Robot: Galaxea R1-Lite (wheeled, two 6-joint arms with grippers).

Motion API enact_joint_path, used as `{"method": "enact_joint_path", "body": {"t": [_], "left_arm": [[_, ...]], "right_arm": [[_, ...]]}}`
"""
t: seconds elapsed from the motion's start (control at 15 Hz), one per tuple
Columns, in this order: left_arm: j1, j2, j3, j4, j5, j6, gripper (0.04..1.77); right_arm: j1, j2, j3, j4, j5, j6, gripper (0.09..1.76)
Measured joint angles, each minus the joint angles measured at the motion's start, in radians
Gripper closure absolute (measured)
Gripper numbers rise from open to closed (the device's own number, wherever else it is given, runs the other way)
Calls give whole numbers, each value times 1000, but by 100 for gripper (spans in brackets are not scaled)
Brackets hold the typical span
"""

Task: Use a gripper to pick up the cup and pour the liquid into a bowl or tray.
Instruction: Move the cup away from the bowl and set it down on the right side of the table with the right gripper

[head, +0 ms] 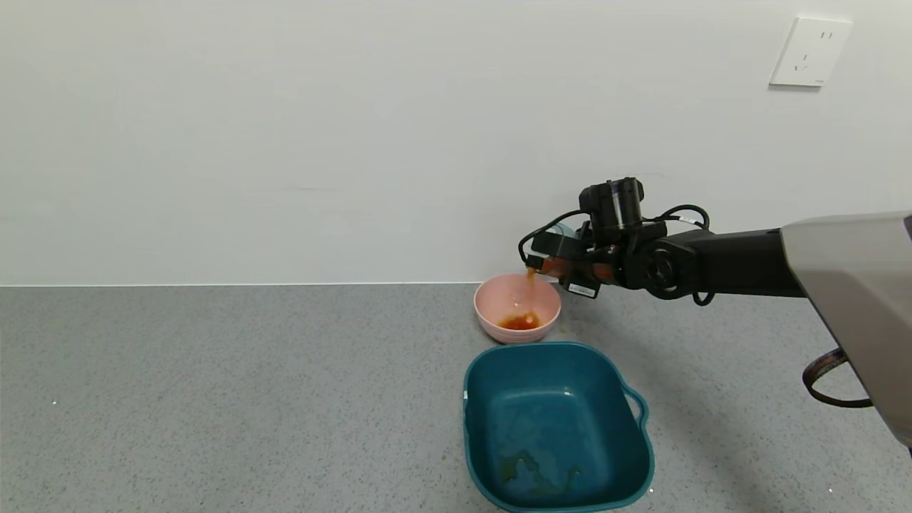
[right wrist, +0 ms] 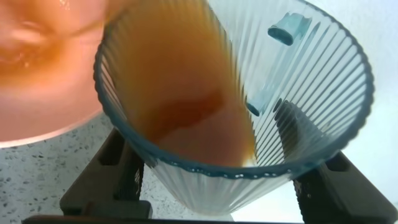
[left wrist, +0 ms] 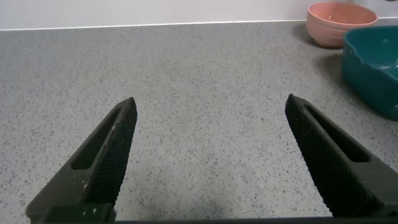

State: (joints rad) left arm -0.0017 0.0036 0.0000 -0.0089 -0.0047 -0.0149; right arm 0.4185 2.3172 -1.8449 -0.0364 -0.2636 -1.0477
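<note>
My right gripper (head: 552, 260) is shut on the ribbed pale blue-green cup (head: 565, 231) and holds it tipped on its side above the pink bowl (head: 491, 306). A thin stream of red-orange liquid (head: 530, 276) falls from the cup's rim, and a small pool lies in the bowl's bottom. In the right wrist view the cup (right wrist: 298, 93) fills the frame between my right gripper's (right wrist: 227, 180) dark fingers (right wrist: 118, 168), liquid (right wrist: 186, 106) runs along its lower side, and the bowl (right wrist: 37, 93) lies beyond. My left gripper (left wrist: 211, 102) is open and empty above bare counter.
A larger teal squarish tray (head: 477, 399) with a handle stands right in front of the pink bowl, with stains on its floor. Both also show in the left wrist view, bowl (left wrist: 329, 31) and tray (left wrist: 373, 62). A white wall runs along the grey speckled counter's back.
</note>
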Motion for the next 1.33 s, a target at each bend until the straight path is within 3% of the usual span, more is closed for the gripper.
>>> {"method": "enact_joint_path", "body": {"t": [1.33], "left_arm": [[0,0,0,0,0,0,9]], "right_arm": [[6,32,-122,33,-67,-342,50]]}}
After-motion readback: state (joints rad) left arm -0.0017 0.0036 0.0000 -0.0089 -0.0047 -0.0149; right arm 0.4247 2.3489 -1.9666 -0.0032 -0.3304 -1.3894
